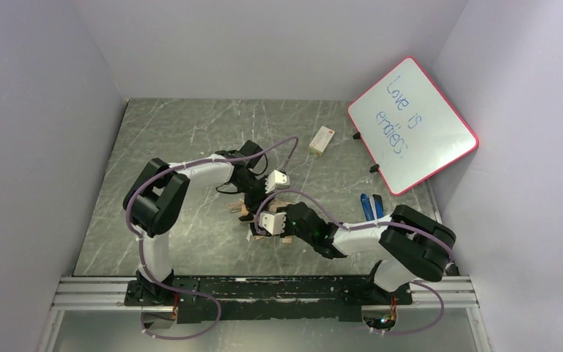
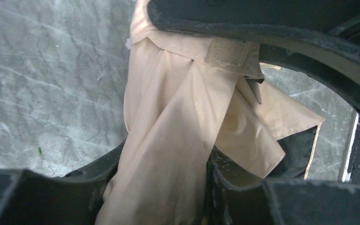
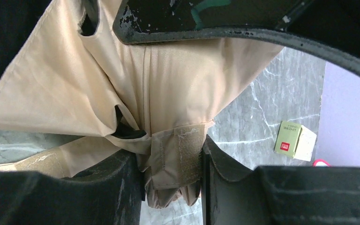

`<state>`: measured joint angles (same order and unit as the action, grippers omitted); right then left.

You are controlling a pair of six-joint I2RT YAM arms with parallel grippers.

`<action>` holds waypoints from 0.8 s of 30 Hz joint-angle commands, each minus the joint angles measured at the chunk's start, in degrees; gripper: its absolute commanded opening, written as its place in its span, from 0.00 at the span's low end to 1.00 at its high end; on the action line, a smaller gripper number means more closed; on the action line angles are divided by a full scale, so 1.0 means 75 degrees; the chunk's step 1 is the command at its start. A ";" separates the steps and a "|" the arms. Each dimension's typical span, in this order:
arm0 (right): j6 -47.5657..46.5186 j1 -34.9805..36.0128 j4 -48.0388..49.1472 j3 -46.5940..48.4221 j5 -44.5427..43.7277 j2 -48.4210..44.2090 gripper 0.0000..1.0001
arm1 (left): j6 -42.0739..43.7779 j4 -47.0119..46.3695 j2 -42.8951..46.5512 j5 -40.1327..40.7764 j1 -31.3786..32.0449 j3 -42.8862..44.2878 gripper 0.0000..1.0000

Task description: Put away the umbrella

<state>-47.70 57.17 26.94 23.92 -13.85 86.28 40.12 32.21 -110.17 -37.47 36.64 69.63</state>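
umbrella [image 2: 168, 140]: mostly hidden in top view, cropped in wrist views | box [image 3: 294, 140] print: unreadably small

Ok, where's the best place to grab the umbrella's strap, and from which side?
Probably the strap at its flat velcro patch, pinched across the two flat faces from the free end. It sticks out of the bunched tan umbrella fabric as a thin flap, which is where the right gripper is shut on it.
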 commanded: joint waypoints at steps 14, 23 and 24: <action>0.1388 0.0125 -0.1582 -0.0341 -0.0032 -0.2041 0.59 | -0.0144 0.0067 -0.0535 0.1596 0.0411 -0.0040 0.05; 0.4191 0.0264 -0.2639 -0.0286 0.0175 -0.4349 0.60 | -0.0201 -0.0093 -0.0650 0.2382 0.0329 0.0035 0.05; 0.4648 0.0264 -0.2702 -0.0250 0.0098 -0.4595 0.60 | -0.0231 -0.0154 -0.0650 0.2481 0.0298 0.0017 0.05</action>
<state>-27.24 58.65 9.89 21.34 -12.62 58.00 37.78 34.81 -110.74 -32.82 39.27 71.53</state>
